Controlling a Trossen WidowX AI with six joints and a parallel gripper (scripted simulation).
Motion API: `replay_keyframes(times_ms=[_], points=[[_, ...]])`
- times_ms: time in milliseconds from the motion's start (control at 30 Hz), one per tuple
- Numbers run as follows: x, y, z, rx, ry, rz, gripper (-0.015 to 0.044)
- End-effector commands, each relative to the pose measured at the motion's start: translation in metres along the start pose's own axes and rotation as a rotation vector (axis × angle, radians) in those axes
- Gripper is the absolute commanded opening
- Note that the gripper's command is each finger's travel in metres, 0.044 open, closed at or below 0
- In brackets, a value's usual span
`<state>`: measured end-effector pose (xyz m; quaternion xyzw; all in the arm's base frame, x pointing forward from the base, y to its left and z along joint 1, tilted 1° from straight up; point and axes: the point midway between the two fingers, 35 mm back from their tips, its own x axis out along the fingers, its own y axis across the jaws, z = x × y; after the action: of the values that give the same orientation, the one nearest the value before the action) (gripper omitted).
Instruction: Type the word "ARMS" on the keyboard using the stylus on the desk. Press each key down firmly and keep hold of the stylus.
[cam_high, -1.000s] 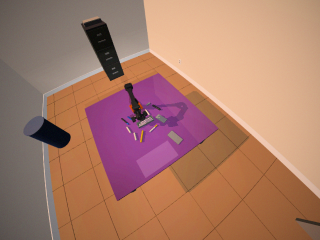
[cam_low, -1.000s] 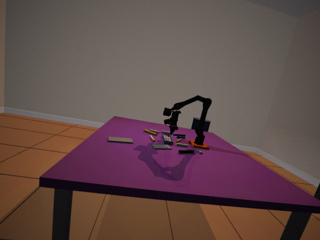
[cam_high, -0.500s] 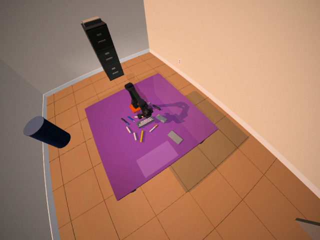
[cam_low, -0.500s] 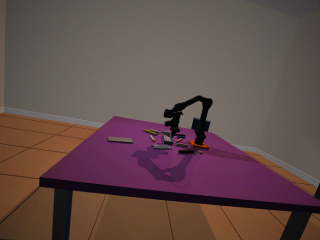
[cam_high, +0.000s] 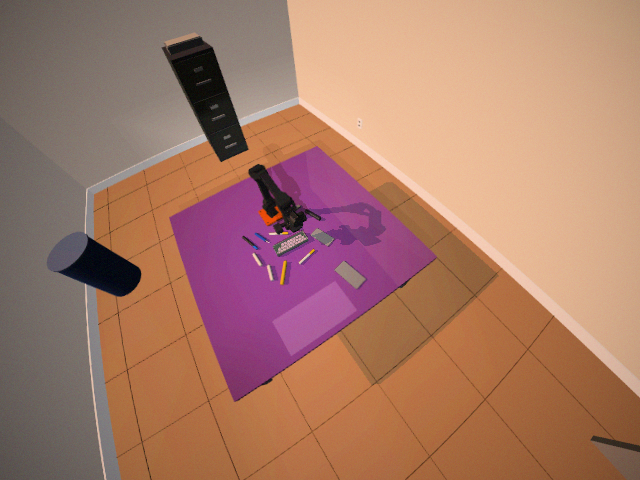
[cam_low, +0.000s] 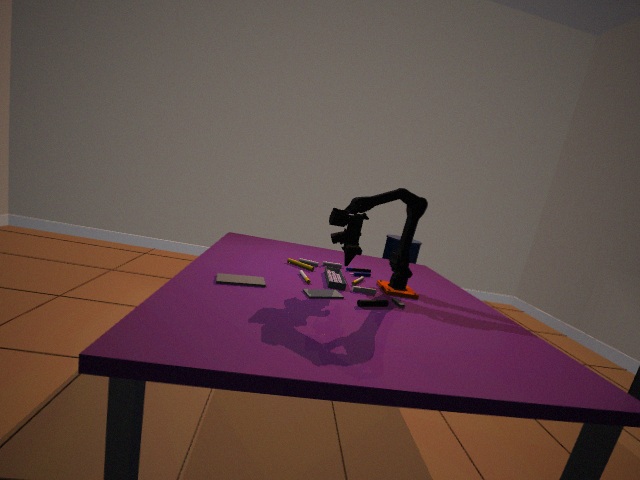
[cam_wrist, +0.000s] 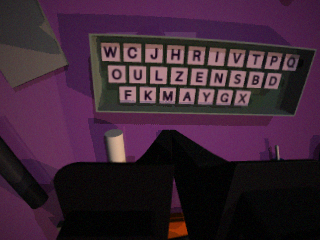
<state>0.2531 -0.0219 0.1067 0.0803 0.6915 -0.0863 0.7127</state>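
The keyboard (cam_high: 290, 243) (cam_low: 334, 277) (cam_wrist: 270, 105) is a green tray with three rows of pale letter keys. In the wrist view the R key (cam_wrist: 196, 55) is in the top row, the S key (cam_wrist: 237, 76) in the middle row, and the M key (cam_wrist: 167, 96) and A key (cam_wrist: 187, 96) in the bottom row. My gripper (cam_low: 349, 261) (cam_wrist: 168, 136) is shut with nothing visible between its fingertips. It hangs above the desk, its tips just below the keyboard's lower edge in the wrist view. Several pen-like sticks lie around; I cannot tell which is the stylus.
A blue pen (cam_high: 262, 237) and a black marker (cam_high: 250, 242) lie left of the keyboard. A white cylinder (cam_wrist: 115, 146) and a black cylinder (cam_low: 372, 303) (cam_wrist: 25, 175) lie on the arm's side. A grey slab (cam_high: 322, 237) (cam_low: 323, 293) (cam_wrist: 30, 50) lies beside the keyboard; yellow stick (cam_high: 283, 272) beyond.
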Motion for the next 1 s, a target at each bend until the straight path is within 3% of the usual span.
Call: replay_keyframes(times_ms=[0, 267, 400, 533, 900, 967], points=[[-0.0193, -0.0003, -0.0018, 0.006, 0.000, -0.002, 0.0000], [-0.0145, 0.0002, 0.0007, 0.000, -0.011, 0.002, 0.0000], [-0.0143, 0.0002, 0.0005, 0.000, -0.011, 0.002, 0.0105], [-0.0143, 0.0002, 0.0005, 0.000, -0.011, 0.002, 0.0000], [-0.0143, 0.0002, 0.0005, 0.000, -0.011, 0.002, 0.0000], [-0.0143, 0.0002, 0.0005, 0.000, -0.011, 0.002, 0.0053]])
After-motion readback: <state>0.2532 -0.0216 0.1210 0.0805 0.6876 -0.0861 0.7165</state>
